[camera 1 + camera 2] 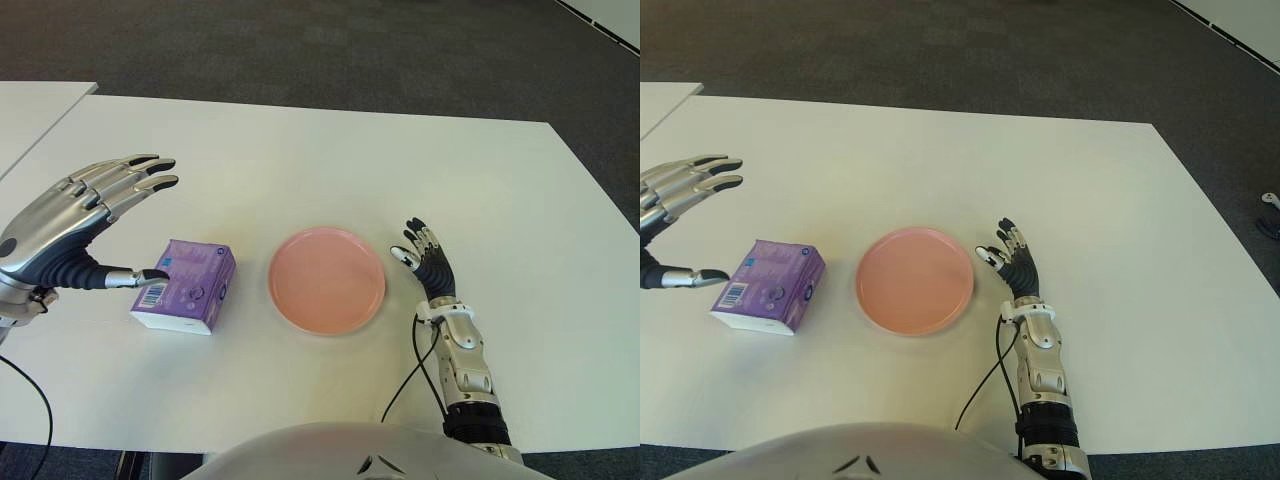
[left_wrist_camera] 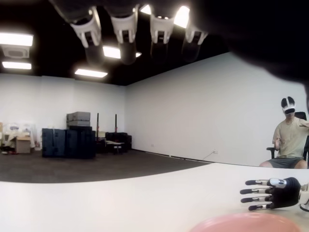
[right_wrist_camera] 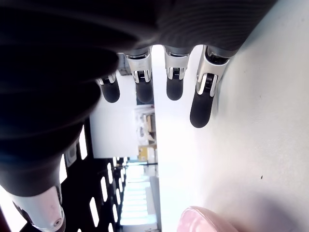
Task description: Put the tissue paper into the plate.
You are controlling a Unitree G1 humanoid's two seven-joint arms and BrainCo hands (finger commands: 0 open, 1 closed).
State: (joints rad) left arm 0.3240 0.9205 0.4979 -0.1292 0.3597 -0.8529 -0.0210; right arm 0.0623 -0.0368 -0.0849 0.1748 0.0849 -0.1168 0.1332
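While the left robot hand [image 1: 85, 225] hangs spread and empty over the tissue pack [image 1: 185, 287], its thumb tip over the middle of the pack's left edge, you have the grasp yet to make. In the left eye view the pack lies on the counter [image 1: 300, 160], just left of the plate [image 1: 327, 279] and apart from it. Bring the fingers down across the far side, oppose them with the thumb, and squeeze lightly, since the soft pack will likely give. Then lift clear of the rim before carrying right.

From the right eye view you get the right robot hand [image 1: 1012, 262] fully, idle just right of the plate, fingers extended, holding nothing.

Your left wrist view shows four straight fingertips [image 2: 124, 30] and the plate's edge, but no pack. It also shows a seated person [image 2: 290, 140] beyond the counter.

Your right wrist view confirms uncurled fingers and a sliver of plate.
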